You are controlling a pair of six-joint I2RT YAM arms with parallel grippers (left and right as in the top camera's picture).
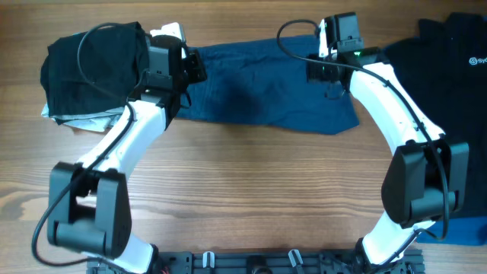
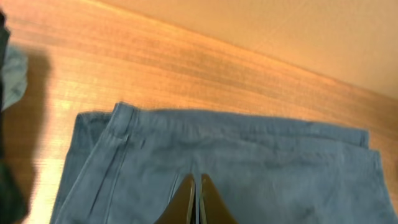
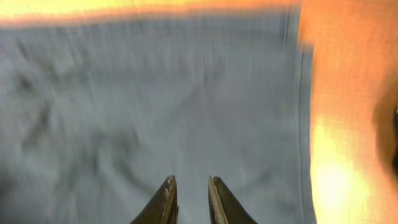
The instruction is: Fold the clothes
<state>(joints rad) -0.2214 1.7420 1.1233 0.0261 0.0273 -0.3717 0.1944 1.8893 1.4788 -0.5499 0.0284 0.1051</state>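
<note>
Shorts: the mid-blue denim shorts (image 1: 266, 95) lie flat on the wooden table (image 1: 251, 175), reaching from under the left gripper (image 2: 196, 193) to under the right gripper (image 3: 189, 182).
Handling: probably soft but thick and fairly heavy; should keep a crease and slide little.
Hold: stitched edges and corners, where the seams give a firm pinch.
Left gripper: fingers pressed together over the denim; I cannot tell if cloth is caught.
Right gripper: fingers narrowly apart, holding nothing.
Outward: a black garment with pale trim (image 1: 95, 65) lies outside the left gripper, a black polo shirt (image 1: 449, 53) outside the right.
Writing: the polo's white logo (image 1: 475, 61) is too small to read.
</note>
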